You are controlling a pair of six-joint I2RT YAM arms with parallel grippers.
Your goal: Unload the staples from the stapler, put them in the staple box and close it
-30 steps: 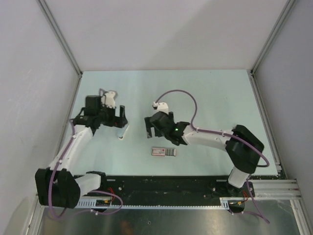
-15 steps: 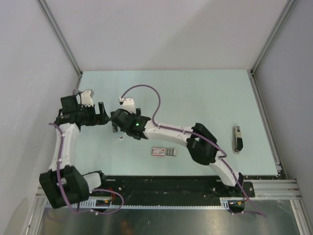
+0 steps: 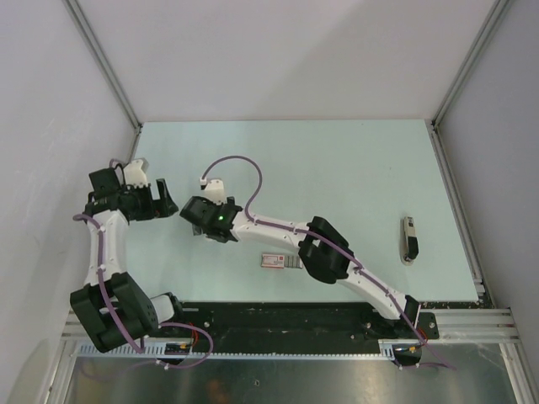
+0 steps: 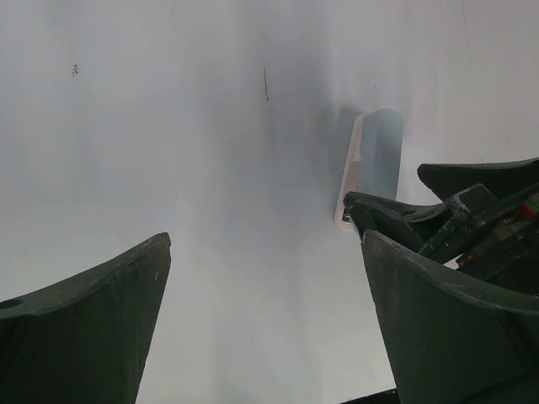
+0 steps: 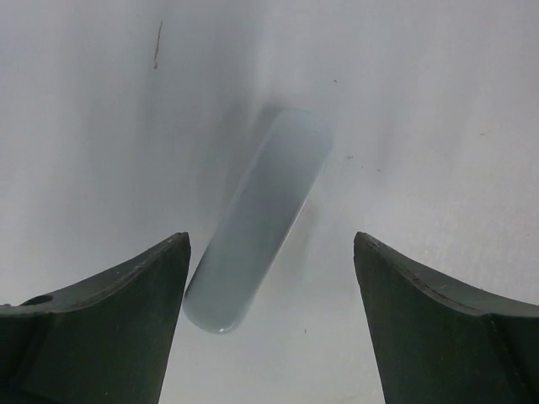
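Seen from above, the right claw [image 3: 199,223] has swung from mid-counter [image 3: 337,168] to the left and now covers the stapler [image 4: 377,151], which lay exposed a second ago. The left claw [image 3: 167,200] has drawn back toward the left wall, jaws spread. The red-and-white box [image 3: 280,261] is unmoved. A dark oblong part [image 3: 409,240] near the right edge is now uncovered.

Left wrist view: the stapler lies flat on the counter, with the right claw at its near end.

Right wrist view: the stapler [image 5: 261,210] lies slanted between the spread fingers [image 5: 101,320], not pinched. Contact with the finger on the view's left cannot be determined.
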